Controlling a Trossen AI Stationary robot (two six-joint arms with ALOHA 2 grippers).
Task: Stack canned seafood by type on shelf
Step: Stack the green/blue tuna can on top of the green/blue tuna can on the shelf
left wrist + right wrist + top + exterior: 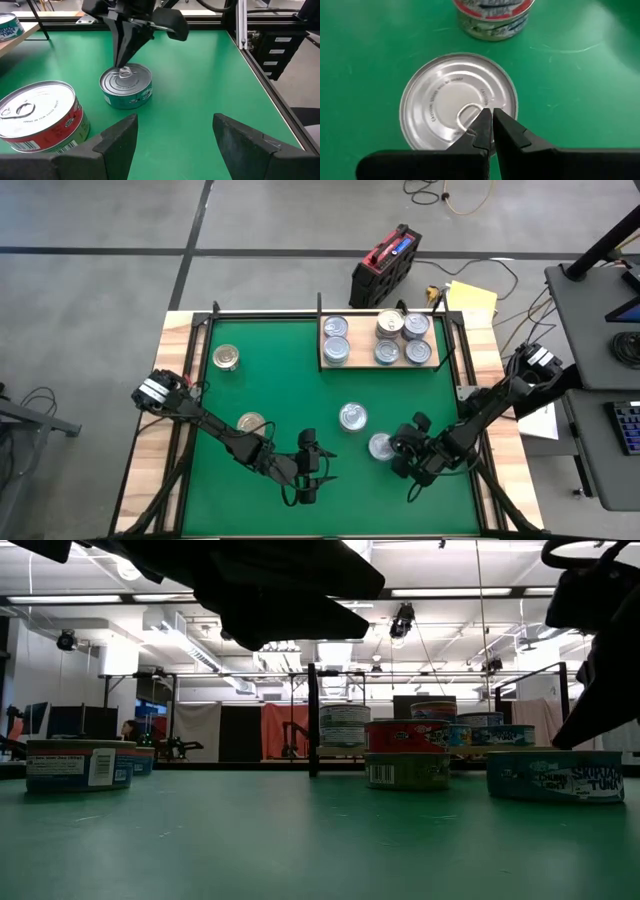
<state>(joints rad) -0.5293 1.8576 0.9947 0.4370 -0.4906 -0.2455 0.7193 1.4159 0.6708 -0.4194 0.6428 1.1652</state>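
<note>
right wrist view: the right gripper (491, 125) has its fingers pressed together, tips at the pull tab of a silver-lidded round tin (458, 102) on the green mat (370, 50). high view alone shows the pale wooden shelf (380, 364) holding tins; the left gripper (310, 475) hovers partly open, empty.

A large green mat (280, 410) covers the pale wooden desk (150, 470). On the grey floor behind the desk lies a black and red case (385, 265), perhaps a toolbox, just beside a yellow sheet (474, 300) and loose cables (470, 198).
</note>
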